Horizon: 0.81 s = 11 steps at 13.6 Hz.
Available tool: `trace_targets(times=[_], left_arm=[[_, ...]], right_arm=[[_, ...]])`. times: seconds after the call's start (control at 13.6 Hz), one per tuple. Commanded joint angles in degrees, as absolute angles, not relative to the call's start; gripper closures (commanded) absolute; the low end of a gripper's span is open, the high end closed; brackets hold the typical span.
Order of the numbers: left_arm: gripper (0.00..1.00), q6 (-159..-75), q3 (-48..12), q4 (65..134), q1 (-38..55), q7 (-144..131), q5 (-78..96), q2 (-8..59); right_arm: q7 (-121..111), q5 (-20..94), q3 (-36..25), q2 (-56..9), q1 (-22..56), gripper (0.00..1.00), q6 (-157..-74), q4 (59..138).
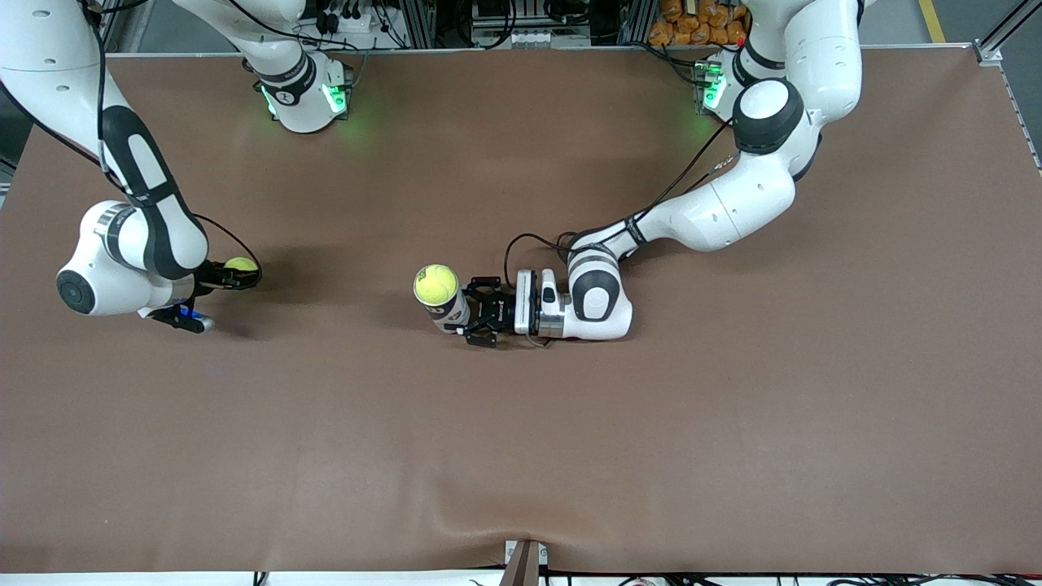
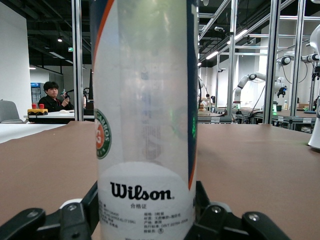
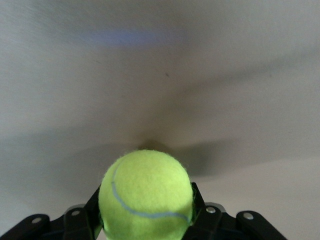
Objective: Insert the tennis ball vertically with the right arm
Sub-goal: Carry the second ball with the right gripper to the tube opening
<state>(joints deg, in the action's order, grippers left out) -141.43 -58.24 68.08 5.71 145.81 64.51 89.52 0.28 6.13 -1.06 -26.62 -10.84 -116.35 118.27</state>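
Right gripper (image 1: 232,277) low at right arm's end of brown table (image 1: 570,456), fingers clamped on fuzzy yellow-green tennis ball (image 3: 146,195). Left gripper (image 1: 472,313) near table centre, gripping upright clear plastic Wilson tube (image 2: 145,120). Second yellow-green ball (image 1: 435,284) sits at tube mouth.

A high front camera looks down on the whole brown bench (image 1: 521,456). The left wrist camera sits level and very close to a clear Wilson can (image 2: 145,125). The right wrist camera looks closely over a tennis ball (image 3: 146,192) at what is probably the bench.
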Motion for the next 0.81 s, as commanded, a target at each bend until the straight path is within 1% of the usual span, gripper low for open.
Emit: trace_targets(times=[0.0,0.15,0.22,0.37,0.51,0.74], left_arm=[[0.27,-141.3,-57.5,66.2,6.1,147.8,65.9,91.4],[0.26,-141.3,-57.5,66.2,6.0,147.8,65.9,91.4],[0.24,-141.3,-57.5,66.2,6.0,147.8,65.9,91.4],[0.23,-141.2,-57.5,66.2,5.9,147.9,65.8,91.4],[0.22,-141.2,-57.4,66.2,5.9,147.9,65.8,91.4],[0.2,-141.2,-57.4,66.2,5.9,147.9,65.8,91.4]], right_arm=[[0.3,7.2,1.9,-24.9,-10.7,1.0,-109.5,110.1],[7.8,9.5,5.0,-25.0,-8.0,1.0,-105.8,102.2],[13.1,10.2,5.2,-25.3,-4.7,1.0,-105.2,100.0],[23.7,15.0,5.2,-25.2,1.2,1.0,-105.1,98.2],[29.5,19.2,5.2,-25.1,3.0,1.0,-101.7,95.9],[38.8,23.5,5.2,-25.2,6.7,1.0,-95.6,88.1]])
